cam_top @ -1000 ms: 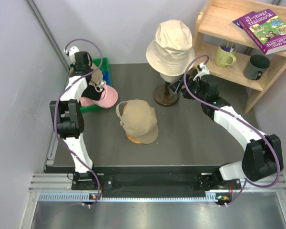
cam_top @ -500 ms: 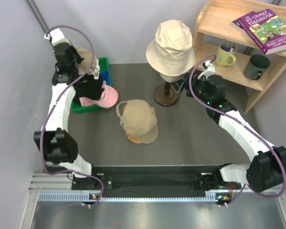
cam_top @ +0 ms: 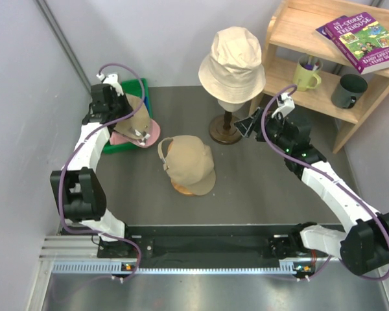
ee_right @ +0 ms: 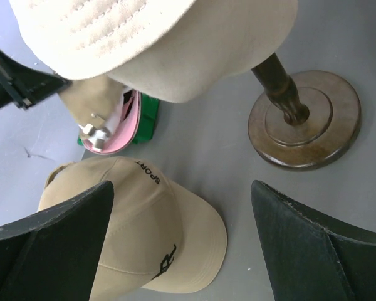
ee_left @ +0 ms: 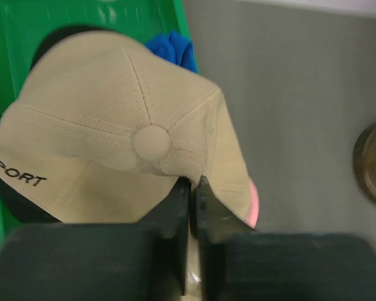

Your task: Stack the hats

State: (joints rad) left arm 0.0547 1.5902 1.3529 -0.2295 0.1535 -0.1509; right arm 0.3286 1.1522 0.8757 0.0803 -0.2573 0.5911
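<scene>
The left gripper (ee_left: 191, 185) is closed almost fully, its dark fingers pinching a fold of a tan fabric baseball cap (ee_left: 113, 119) just beside the cloth-covered top button. On this cap the dark letters "PORT" are read near the edge; any letter before them is turned out of sight. The cap is held over a green plastic tray (ee_left: 19, 37) at the 10 o'clock corner of the grey table (cam_top: 259, 188). A scrap of blue cloth (ee_left: 173, 51) shows at the cap's 12 o'clock, and a sliver of a pink cap (ee_left: 253, 204) at its 4 o'clock. A dark shape under its edge cannot be identified.

A second tan baseball cap (ee_right: 131, 238) lies alone near the table's middle. "SPORT" is printed on it in dark letters, and a small dark logo that cannot be read sits near the brim.

The right gripper (ee_right: 180, 188) is spread wide and holds nothing. It hangs at 3 o'clock of a round dark wooden stand base (cam_top: 225, 129). A cream bucket hat (cam_top: 233, 55) sits on a smooth cream head form (ee_right: 225, 44) on this stand.

At 1 o'clock a pale wooden shelf (cam_top: 298, 29) carries a purple book (cam_top: 363, 40), a green mug (cam_top: 305, 76) and a dark mug (cam_top: 349, 91). "STOREY TREEHOUSE" is read on the cover, and the number before it is perhaps 117.
</scene>
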